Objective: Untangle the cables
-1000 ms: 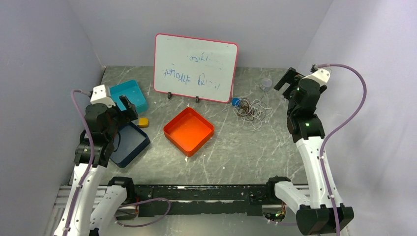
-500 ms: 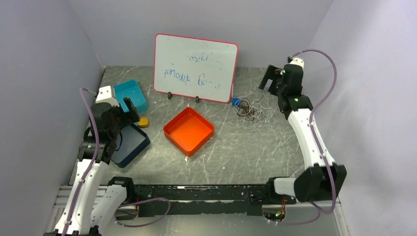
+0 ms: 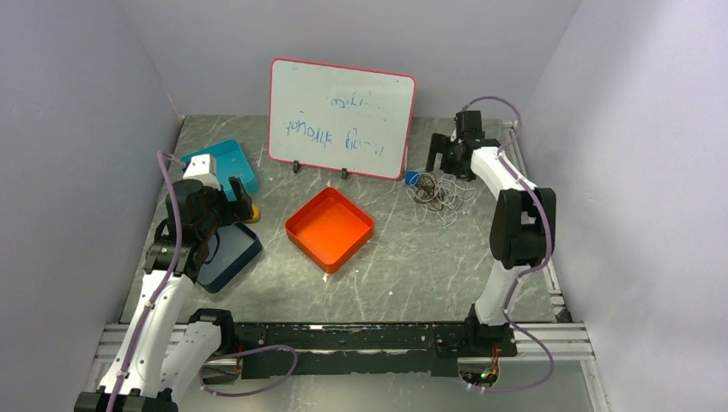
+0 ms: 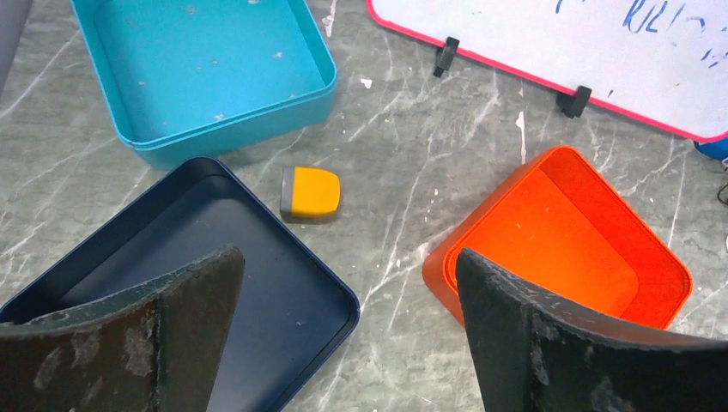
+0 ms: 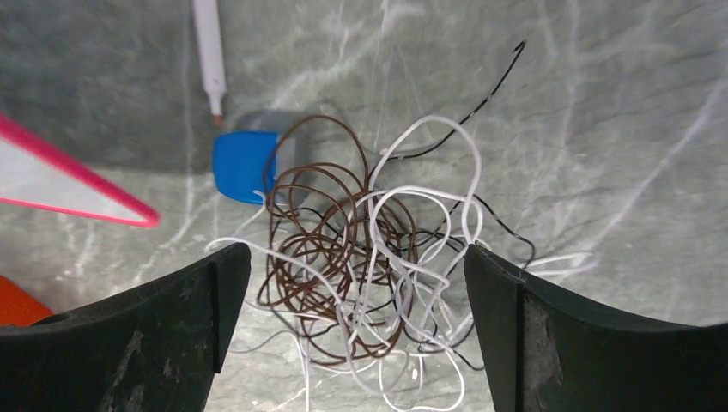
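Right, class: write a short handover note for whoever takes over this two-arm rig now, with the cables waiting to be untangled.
Right gripper: open, empty, poised over the cables.
Left gripper: open, empty, above the dark blue tray, far from the cables.
Cables: one heap of white, brown and black loops on the table, beside a small blue block near the whiteboard corner.
Done: nothing; no strand is separated yet.
Left: grasp a strand and pull them all apart.

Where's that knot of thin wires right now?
In the top view the cables lie on the far right of the table, by the lower right corner of the whiteboard and beside a small blue object; the open right gripper hovers over them.
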